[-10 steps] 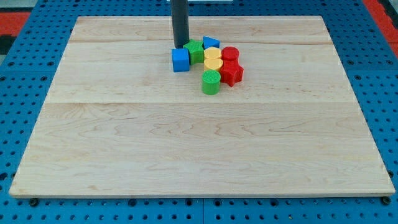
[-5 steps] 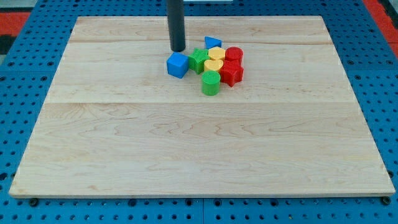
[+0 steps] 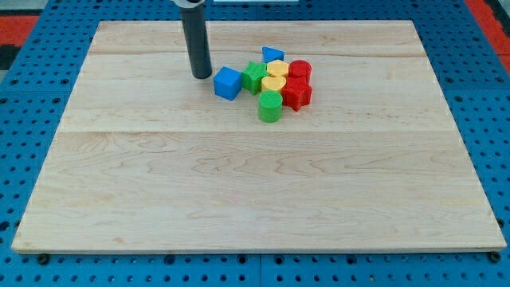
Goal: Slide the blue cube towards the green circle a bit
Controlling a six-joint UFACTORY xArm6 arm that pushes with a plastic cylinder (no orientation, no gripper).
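My tip stands on the wooden board, near the blue cube on its upper-left side, seemingly apart from it; the rod carries no jaws. From the blue cube, the green circle sits near, lower right, with a green star-like block just right.

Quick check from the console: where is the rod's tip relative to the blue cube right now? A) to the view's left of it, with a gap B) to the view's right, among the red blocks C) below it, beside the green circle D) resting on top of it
A: my tip stands on bare board to the view's left of the blue cube, with a small gap between them.
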